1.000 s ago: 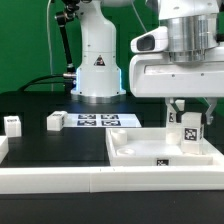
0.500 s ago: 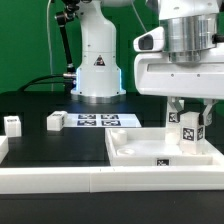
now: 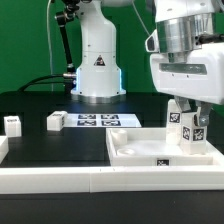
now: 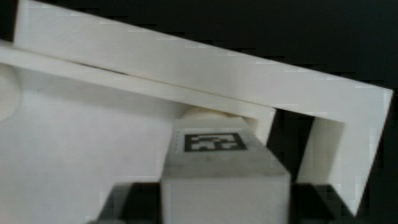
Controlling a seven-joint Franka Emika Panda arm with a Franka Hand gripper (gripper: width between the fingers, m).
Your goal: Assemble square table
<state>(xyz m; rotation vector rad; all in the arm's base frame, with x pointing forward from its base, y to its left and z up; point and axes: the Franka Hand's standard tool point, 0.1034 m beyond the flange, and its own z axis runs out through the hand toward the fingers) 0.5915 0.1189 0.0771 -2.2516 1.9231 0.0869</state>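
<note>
The fingers (image 3: 173,112) stand narrowed on a short white peg leg (image 3: 187,130), pinching its upper part on opposite sides, and it stands upright between them with a tag facing out. Right beneath the fingers lies the square top (image 3: 140,152), its raised rim corner under the leg's lower end. The leg looks like light, stiff, smooth plastic that could twist in a loose pinch, so a high, square hold suits it. A spare leg (image 3: 12,124) and a second spare leg (image 3: 56,121) rest on the table (image 3: 60,146), well away from the fingers
</note>
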